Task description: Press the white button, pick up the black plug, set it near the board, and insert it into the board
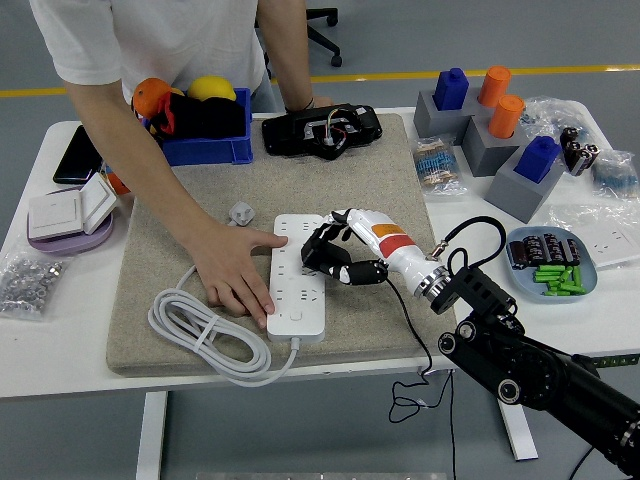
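The right hand (335,258) reaches in from 4 o'clock and sits over the right side of the white board (297,272), a power strip lying lengthwise on the grey mat (350,190) in the middle of the worktop (590,300). Its black fingers (318,243) are curled narrow around something dark held down against the board's upper sockets; this looks like the black plug (322,262), though the fingers hide most of it and I cannot tell how deep it sits. A thin black wire (420,355) runs from the wrist area toward 5 o'clock and hangs over the worktop's near edge.

A person stands at 12 o'clock. One of the person's hands (238,272) lies flat on the mat at the board's left edge, fingers spread, the fingertips touching the board's side near its lower end. The board's white cable (205,340) lies coiled on the mat at 7 o'clock from the board. A small grey adapter (239,213) rests on the mat just beyond the person's wrist, at 10 o'clock from the board.

At 11 o'clock a blue bin (205,145) holds orange, yellow and black items. A black device (320,130) lies at the mat's far edge. At 2 o'clock stand grey blocks (525,185) with blue and orange pegs, and at 3 o'clock a blue tray (550,260) holds green and dark parts.
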`<state>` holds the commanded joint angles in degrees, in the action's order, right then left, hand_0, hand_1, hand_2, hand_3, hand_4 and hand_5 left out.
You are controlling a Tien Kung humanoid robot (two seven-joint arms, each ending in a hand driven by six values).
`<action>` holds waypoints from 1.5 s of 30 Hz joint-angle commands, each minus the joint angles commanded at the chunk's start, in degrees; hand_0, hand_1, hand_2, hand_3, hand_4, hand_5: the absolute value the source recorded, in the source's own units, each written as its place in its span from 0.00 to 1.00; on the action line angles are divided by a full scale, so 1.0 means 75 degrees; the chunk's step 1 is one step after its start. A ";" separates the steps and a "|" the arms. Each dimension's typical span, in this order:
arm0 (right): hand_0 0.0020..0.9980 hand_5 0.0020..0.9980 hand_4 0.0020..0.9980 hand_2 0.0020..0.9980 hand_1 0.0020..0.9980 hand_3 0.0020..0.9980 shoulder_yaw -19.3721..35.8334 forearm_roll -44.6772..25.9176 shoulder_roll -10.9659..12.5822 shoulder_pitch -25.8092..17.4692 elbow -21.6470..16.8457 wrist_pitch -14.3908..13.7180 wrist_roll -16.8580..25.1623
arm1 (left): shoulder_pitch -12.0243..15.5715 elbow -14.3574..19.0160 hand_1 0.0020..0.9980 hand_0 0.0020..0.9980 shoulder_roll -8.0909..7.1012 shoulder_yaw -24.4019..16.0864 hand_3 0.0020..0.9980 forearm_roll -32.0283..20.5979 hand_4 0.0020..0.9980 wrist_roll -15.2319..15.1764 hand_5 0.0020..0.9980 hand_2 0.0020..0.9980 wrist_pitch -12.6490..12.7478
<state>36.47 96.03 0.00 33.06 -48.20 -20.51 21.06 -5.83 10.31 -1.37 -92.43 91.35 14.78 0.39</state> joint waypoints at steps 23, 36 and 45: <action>0.48 0.00 0.77 0.49 0.43 0.56 -0.0202 -0.0098 0.0000 -0.0238 -0.0371 -0.0054 0.0027 | 0.0001 0.0000 0.50 0.47 0.0025 0.0009 0.58 -0.0059 0.60 -0.0013 0.26 0.51 0.0020; 0.48 0.00 0.77 0.49 0.43 0.56 -0.0173 -0.0125 0.0000 -0.0289 -0.0631 -0.0082 0.0054 | 0.0010 0.0000 0.50 0.47 0.0025 -0.0053 0.58 -0.0012 0.60 -0.0002 0.26 0.51 0.0022; 0.49 0.00 0.77 0.49 0.43 0.56 -0.0146 -0.0142 0.0000 -0.0288 -0.0638 -0.0071 0.0059 | 0.0021 0.0000 0.50 0.47 0.0038 -0.0046 0.58 -0.0017 0.60 -0.0004 0.26 0.51 0.0020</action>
<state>35.38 94.96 0.00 30.90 -52.98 -21.04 21.50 -5.67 10.31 -1.09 -92.78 91.23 14.75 0.54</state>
